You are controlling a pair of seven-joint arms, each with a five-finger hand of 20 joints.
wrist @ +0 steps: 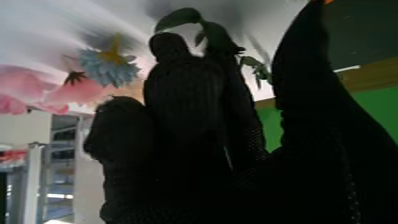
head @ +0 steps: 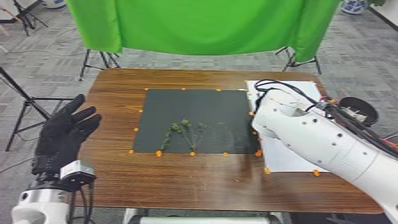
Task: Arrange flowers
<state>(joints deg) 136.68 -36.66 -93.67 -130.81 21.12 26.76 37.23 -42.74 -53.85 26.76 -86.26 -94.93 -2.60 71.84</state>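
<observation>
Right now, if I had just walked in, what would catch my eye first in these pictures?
Probably the bright green cloth hanging beyond the wooden table. Next, the black-gloved left robot hand beside the table's left edge, and the big white right arm over its right side. In the right wrist view, pink flowers and a pale blue flower glow near the dark right robot hand.

Head view: green sprigs [head: 186, 132], thin, leafy, lying loose on dark mat [head: 226, 110], left of centre. Tufted tops toward mat's far edge, stems running down to near edge.

Right wrist view: pink blooms [wrist: 22, 85], soft-petalled, clustered beside pale blue bloom [wrist: 108, 67], many narrow petals, yellowish stem. Green leaves [wrist: 180, 18] near, broad, partly hidden; their stem's course unclear.
</observation>
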